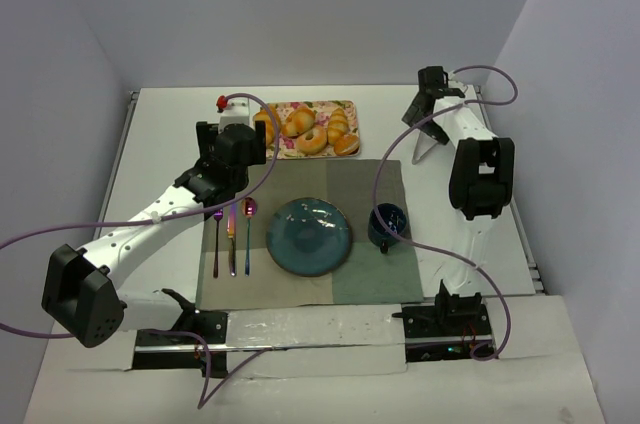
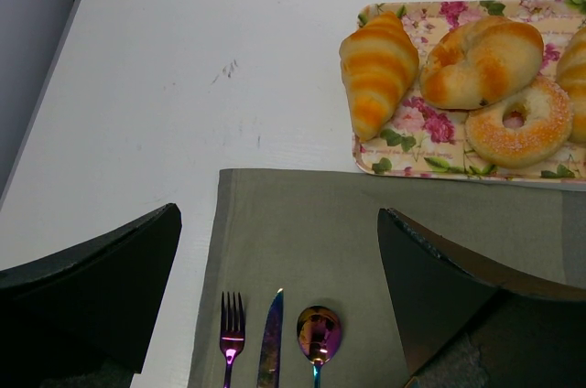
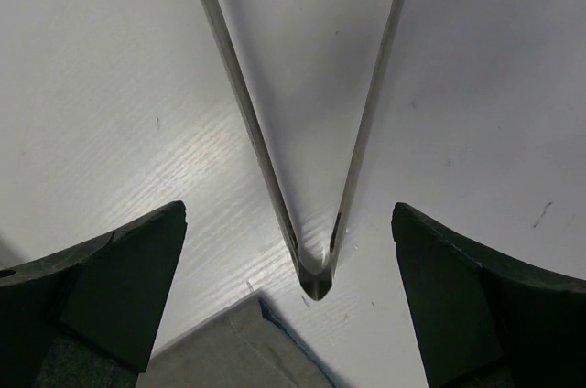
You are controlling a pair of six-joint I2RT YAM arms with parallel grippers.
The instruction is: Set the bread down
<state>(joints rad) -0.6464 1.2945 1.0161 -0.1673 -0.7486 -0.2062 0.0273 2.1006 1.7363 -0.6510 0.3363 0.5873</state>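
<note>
On the worktop (image 1: pixel 160 144) sit 1 tray (image 2: pixel 414 143), 1 doughnut (image 2: pixel 549 118), 1 oval bun (image 1: pixel 347 145), 1 placemat (image 2: pixel 302 242), 1 plate (image 1: pixel 308 235), 1 cup (image 1: pixel 388 226), 1 fork (image 2: pixel 232 333), 1 knife (image 2: pixel 271 342), 1 spoon (image 2: pixel 319 333) and 1 pair of tongs (image 3: pixel 314 278).

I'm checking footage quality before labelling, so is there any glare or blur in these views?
Right wrist: a glare streak on the white table beside the metal tongs, right gripper fingers dark and soft-edged. Left wrist: the ridged roll and doughnut are sharp, left gripper fingers dark. Top external: even light, faint shadows.
</note>
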